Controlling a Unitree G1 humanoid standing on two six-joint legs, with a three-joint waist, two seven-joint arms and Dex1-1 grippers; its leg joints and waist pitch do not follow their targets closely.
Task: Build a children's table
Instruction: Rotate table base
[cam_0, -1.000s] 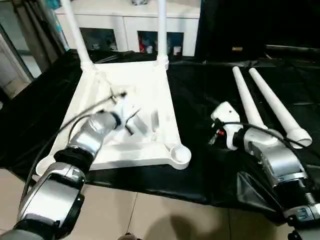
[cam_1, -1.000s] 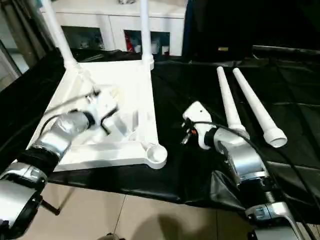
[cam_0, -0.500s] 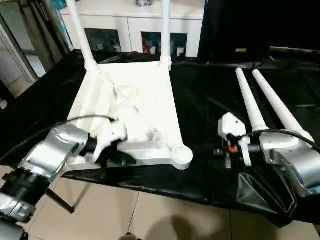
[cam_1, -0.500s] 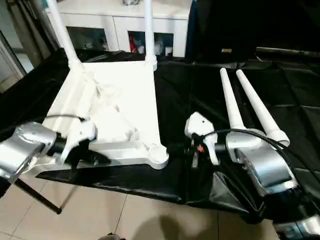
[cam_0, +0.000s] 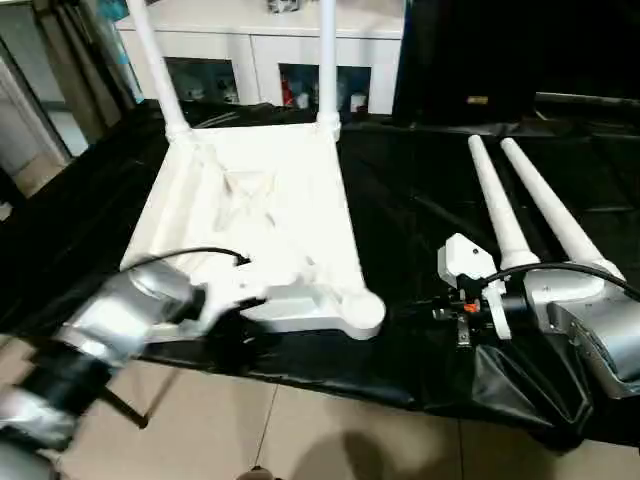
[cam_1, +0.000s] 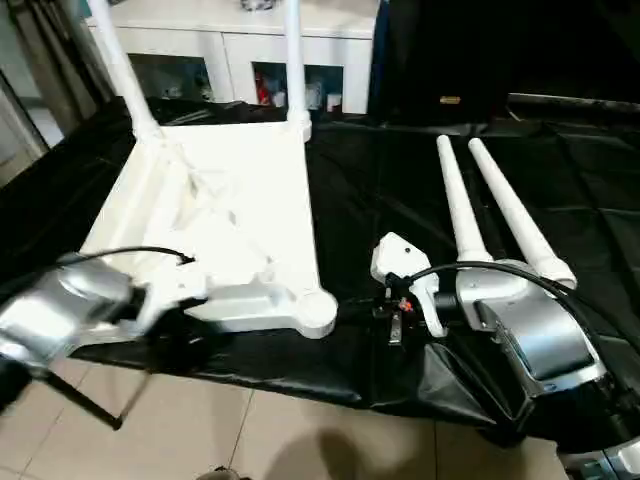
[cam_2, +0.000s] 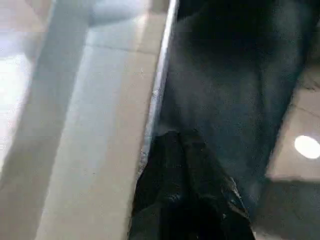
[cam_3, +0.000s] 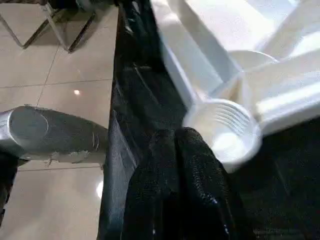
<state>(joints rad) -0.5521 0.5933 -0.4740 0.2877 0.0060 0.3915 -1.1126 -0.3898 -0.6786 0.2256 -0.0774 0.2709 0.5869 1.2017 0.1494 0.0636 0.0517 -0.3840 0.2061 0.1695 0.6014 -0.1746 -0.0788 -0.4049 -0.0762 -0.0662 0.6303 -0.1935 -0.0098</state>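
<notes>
The children's table (cam_0: 262, 215) lies upside down on the black cloth (cam_0: 420, 210) at about ten o'clock in the head views, two tube legs (cam_0: 327, 60) already standing at its far corners and two loose legs (cam_0: 500, 205) lying side by side at two o'clock. Since a second ago both arms have drawn back toward the near edge: the left gripper (cam_0: 248, 297), then over the ribbed underside, now sits at the tabletop's near rim, and the right gripper (cam_0: 447, 312) points across the cloth at the empty near-corner socket (cam_0: 362, 312). Neither carries a leg, so the two remaining legs are judged still to be fetched. Both claws are pressed together, pinching nothing. The right wrist view adds what the head views lack: the socket's threaded inner wall (cam_3: 227, 125), seen just past the closed fingers (cam_3: 195, 170); the left wrist view shows its closed fingers (cam_2: 175, 165) beside the tabletop's edge.
</notes>
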